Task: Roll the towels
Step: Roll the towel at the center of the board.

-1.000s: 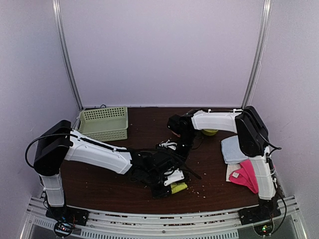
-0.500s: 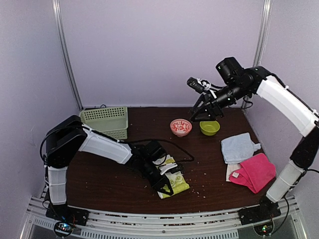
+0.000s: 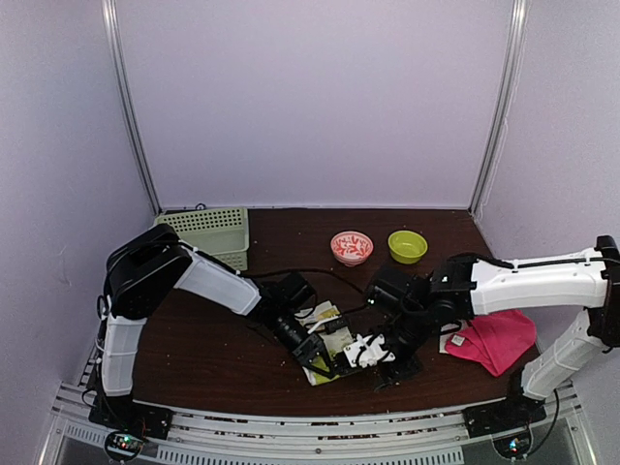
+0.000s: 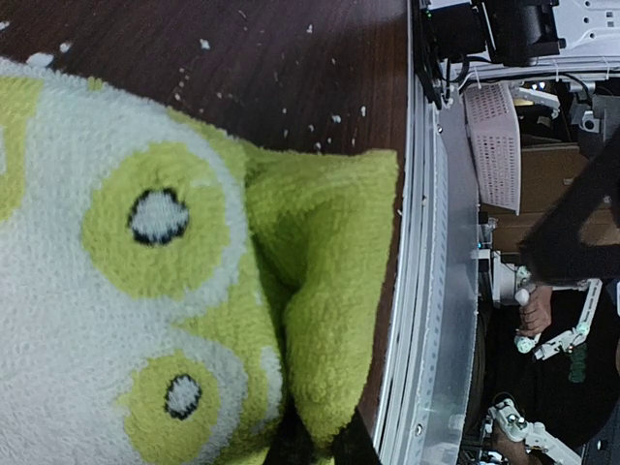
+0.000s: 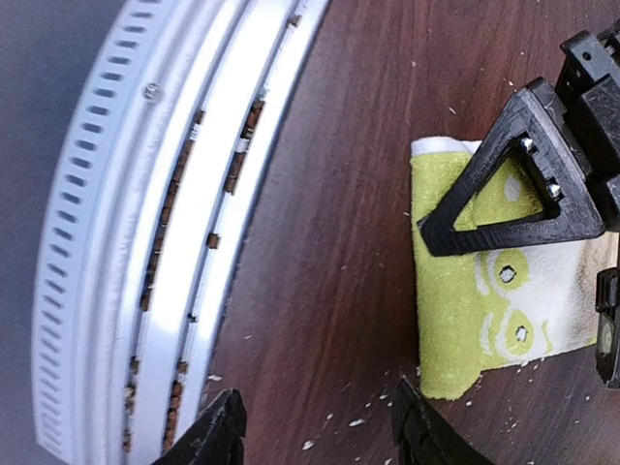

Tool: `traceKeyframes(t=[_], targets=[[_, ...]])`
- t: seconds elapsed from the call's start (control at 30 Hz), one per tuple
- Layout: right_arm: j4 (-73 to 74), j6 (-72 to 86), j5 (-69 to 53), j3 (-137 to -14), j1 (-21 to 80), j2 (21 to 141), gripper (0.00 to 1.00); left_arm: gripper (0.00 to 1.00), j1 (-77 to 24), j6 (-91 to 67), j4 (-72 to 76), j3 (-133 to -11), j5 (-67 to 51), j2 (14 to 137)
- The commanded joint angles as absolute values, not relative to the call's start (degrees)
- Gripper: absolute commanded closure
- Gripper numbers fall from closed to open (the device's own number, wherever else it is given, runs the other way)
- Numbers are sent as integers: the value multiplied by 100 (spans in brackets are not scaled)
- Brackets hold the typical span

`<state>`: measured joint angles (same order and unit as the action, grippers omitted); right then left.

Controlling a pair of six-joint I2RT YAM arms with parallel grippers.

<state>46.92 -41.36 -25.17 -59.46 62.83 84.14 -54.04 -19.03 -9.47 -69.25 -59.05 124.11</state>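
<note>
Yellow towel (image 4: 145,291) lies near the tabletop's (image 3: 213,363) front edge, the left end effector (image 4: 312,438) clenched on its border. Right end effector (image 5: 315,438) hovers released beside it. Rolling seems barely begun; next needs a second grip.

One yellow towel (image 4: 320,242), one pink towel (image 3: 499,334), one light blue towel, two bowls (image 3: 351,247) (image 3: 407,245), one basket (image 3: 203,237).

Centre towel (image 3: 335,336) near front edge, basket (image 3: 205,238) back left
</note>
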Motion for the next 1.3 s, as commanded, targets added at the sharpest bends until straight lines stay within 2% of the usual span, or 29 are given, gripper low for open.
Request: traceKeyframes(t=[0.0, 0.13, 0.47, 0.53, 0.63, 0.7, 0.77, 0.83, 1.0, 1.03, 1.27], targets=[[2775, -3956, -791, -5535, 6758, 8675, 47, 97, -5388, -1942, -1306, -6733, -5539, 12667], [2180, -3976, -129, -5372, 7004, 9066, 47, 97, -5389, -1875, -1373, -6737, -5514, 12702], [1845, -4271, 274, -5232, 7006, 9699, 53, 97, -5388, -1800, -1404, -6759, -5506, 12717], [1856, -4289, 285, -5189, 7006, 9788, 60, 95, -5391, -1750, -1462, -6774, -5491, 12699], [2159, -4551, 124, -5276, 7002, 9981, 82, 84, -5392, -1558, -1627, -6792, -5365, 12583], [2500, -4524, -107, -5470, 6992, 10107, 90, 76, -5377, -1326, -1871, -6819, -4979, 12355], [2897, -4446, -492, -5679, 6987, 10155, 93, 71, -5339, -1084, -2058, -6810, -4611, 11959], [3263, -4372, -989, -5904, 6920, 10193, 94, 64, -5241, -1054, -2115, -6717, -3868, 11430], [4314, -4011, -2426, -6720, 6427, 10629, 94, 55, -4910, -1294, -1917, -6256, -2145, 9956], [4532, -3999, -2738, -6934, 6280, 10805, 94, 50, -4905, -1309, -1805, -6114, -1758, 9619], [6486, -3870, -3945, -9009, 5241, 12774, 94, 49, -5116, -989, -996, -5230, -18, 7643]])
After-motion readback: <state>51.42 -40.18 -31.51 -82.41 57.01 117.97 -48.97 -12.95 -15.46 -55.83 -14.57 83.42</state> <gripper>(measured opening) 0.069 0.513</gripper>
